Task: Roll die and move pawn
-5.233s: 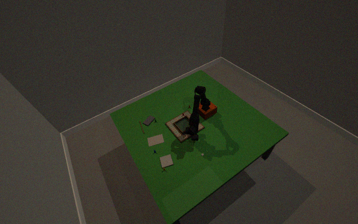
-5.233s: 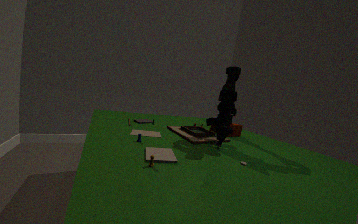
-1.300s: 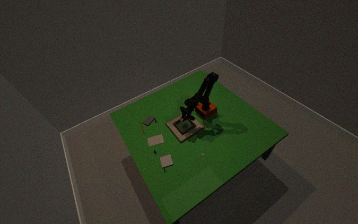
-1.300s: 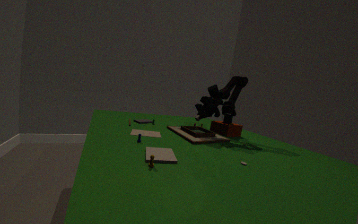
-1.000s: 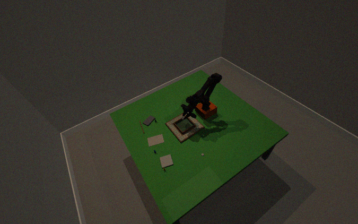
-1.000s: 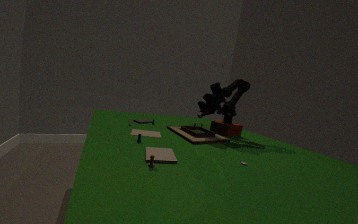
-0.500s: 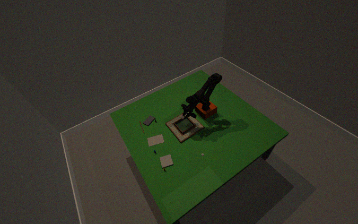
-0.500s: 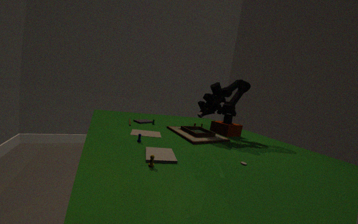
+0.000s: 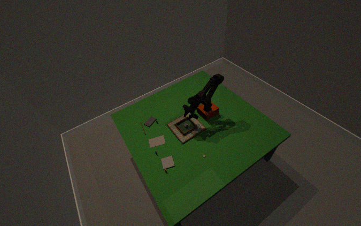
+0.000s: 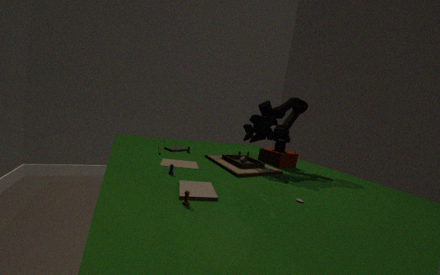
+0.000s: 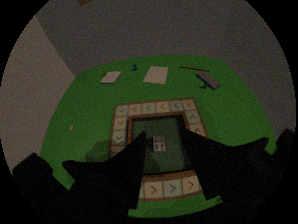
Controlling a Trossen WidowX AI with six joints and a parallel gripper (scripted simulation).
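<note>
The pale die [image 9: 186, 125] [image 10: 242, 159] [image 11: 159, 143] is inside the walls of the dark tray [image 9: 180, 130] [image 10: 231, 162] and looks tilted in the exterior view; its top pips are unreadable. The tray sits in the middle of the board [image 9: 183, 139] [image 10: 221, 161] [image 11: 149, 107], whose squares carry arrows. My gripper [image 9: 190, 115] [image 10: 248, 140] [image 11: 162, 133] is open and empty above the board, its fingertips apart and clear of the die. Two small upright shapes, one [image 10: 239, 153] and another [image 10: 248, 154], show behind the tray; which is the pawn is unclear. My fingers hide part of the board.
Beyond the board lie a cream sheet [image 9: 156, 141] [image 10: 179, 163], a pale block [image 9: 167, 162] [image 10: 197, 189] and a grey slab [image 9: 150, 121] [image 11: 208, 80]. A blue pawn [image 10: 171, 169], a yellow pawn [image 10: 186, 197] and a thin rod [image 9: 143, 128] are nearby. A white disc [image 9: 204, 156] lies apart.
</note>
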